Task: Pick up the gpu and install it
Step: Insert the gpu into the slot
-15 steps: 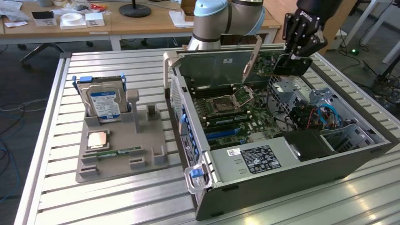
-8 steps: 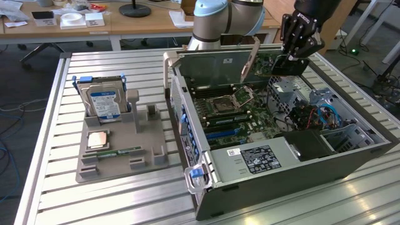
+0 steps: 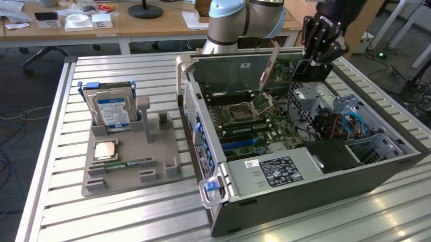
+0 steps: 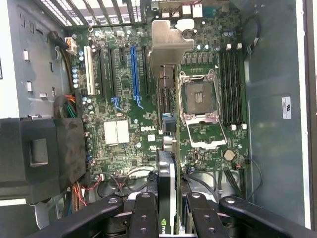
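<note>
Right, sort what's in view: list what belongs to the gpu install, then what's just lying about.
Job in hand: gpu, held above the open computer case; gripper shut on it; motherboard with its blue slot.

Lying about: hard drive, RAM stick and square chip on the grey holder beside the case.

Table: you have a silver metal table made of long parallel slats point(image 3: 135, 217); the slats run across from the exterior view's left to its right.
On the left part: a grey plastic holder tray with upright slots point(image 3: 128, 176) lies flat on the slats, on the exterior view's left.
On the right part: a black open desktop computer case point(image 3: 303, 186) lies on its side on the slats, with its open side up.
Between them: the tray is just beside the case; you cannot tell if they touch.
</note>
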Tool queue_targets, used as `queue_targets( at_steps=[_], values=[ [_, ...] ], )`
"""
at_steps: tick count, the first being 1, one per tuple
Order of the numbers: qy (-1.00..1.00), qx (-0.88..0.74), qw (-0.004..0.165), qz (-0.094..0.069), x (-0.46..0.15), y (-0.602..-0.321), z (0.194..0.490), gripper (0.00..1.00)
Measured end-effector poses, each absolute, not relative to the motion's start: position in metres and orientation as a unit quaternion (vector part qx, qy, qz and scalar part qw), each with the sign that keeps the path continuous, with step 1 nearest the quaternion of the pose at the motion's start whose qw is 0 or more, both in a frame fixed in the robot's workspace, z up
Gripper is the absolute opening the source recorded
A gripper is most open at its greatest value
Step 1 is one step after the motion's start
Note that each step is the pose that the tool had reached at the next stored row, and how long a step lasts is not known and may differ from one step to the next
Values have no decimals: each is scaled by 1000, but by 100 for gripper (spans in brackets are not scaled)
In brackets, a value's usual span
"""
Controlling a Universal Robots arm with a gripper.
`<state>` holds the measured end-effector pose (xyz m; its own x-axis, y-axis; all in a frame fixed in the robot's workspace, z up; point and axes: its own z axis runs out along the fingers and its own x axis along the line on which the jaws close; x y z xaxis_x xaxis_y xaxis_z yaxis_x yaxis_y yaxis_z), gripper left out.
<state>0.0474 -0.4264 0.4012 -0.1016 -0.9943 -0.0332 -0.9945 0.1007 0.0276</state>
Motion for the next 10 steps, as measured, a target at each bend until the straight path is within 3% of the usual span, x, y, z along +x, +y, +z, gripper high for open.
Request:
queue_targets(
  at_steps=[10],
  values=[
    [737, -676, 6, 19, 47, -426, 400, 27]
  ],
)
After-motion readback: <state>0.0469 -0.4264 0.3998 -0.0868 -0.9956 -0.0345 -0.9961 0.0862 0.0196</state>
